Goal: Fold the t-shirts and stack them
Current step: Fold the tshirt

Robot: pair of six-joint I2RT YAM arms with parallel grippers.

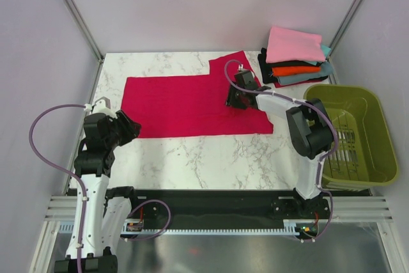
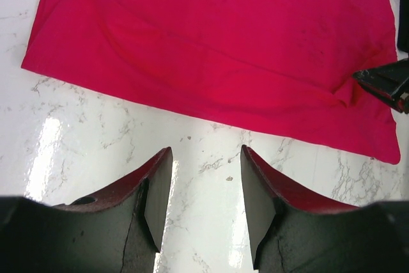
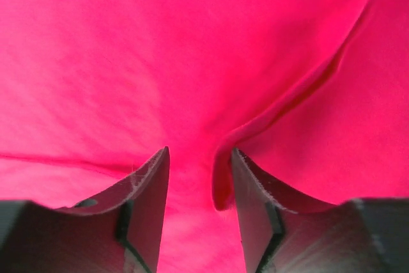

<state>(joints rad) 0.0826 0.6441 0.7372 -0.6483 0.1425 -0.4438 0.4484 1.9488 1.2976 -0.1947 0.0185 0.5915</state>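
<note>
Pale walls [image 1: 192, 4] and metal posts [image 1: 77, 11] close in a white marble table [image 1: 192, 158], glossy enough to throw glare in the left wrist view.

The right arm [image 1: 307, 126] crosses the red shirt [image 1: 185, 107] and hides part of its right side. The right wrist view is filled with red cloth [image 3: 128, 62], so no table shows there. The left wrist view cuts the red shirt [image 2: 211, 43] off at the top. In the stack at the upper right of the top view, only the pink shirt [image 1: 293, 44] shows its face. The orange [image 1: 295, 70], black [image 1: 265, 68] and teal-grey [image 1: 307, 79] ones show edges only, so the count of layers is unsure.

There are two arms, one red shirt spread flat, one stack of at least four folded shirts, and one basket [image 1: 377, 158], olive green, at the right edge.

The red shirt lies in the upper middle of the table. The left gripper [image 1: 131, 126] hangs at its lower left corner, its fingers [image 2: 156, 190] spread over bare marble with nothing between them. The right gripper [image 1: 233, 97] sits on the shirt's right part. Its fingers [image 3: 150, 183] stand apart, with a raised fold of red cloth between them lying against the right-hand finger only.
</note>
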